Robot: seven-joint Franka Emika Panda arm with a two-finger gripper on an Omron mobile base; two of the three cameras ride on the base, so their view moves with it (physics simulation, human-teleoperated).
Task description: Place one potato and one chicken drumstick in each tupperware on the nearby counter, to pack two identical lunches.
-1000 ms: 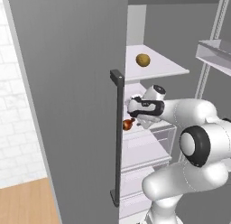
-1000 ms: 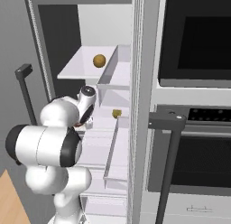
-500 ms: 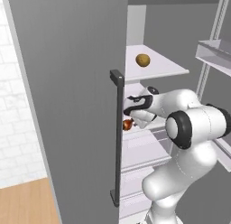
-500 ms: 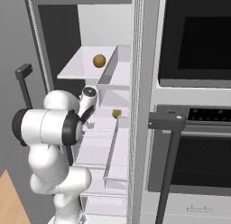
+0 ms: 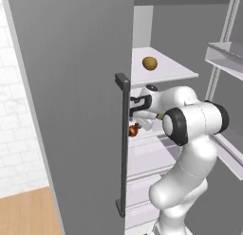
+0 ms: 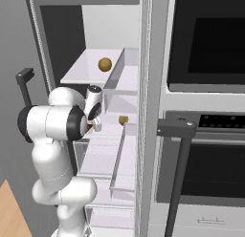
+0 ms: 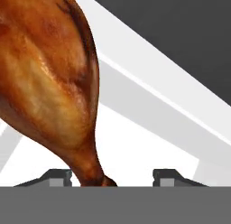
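Inside the open fridge, one chicken drumstick lies on a white middle shelf, a red-brown spot just below my hand. My gripper is right over it. The thin bone end sits between the fingertips, close to the left one and with a gap to the right one, so the jaws are open around it. One potato rests on the upper shelf. Another potato sits on the middle shelf, right of my gripper. The tupperware and the counter are out of view.
The grey fridge door with its dark vertical handle stands open on the left, close to my hand. Door bins hang on the right. A black wall oven adjoins the fridge.
The arm has swung its elbow forward and pushed the hand deeper toward the drumstick. The fingers are still wide open around its bone end.
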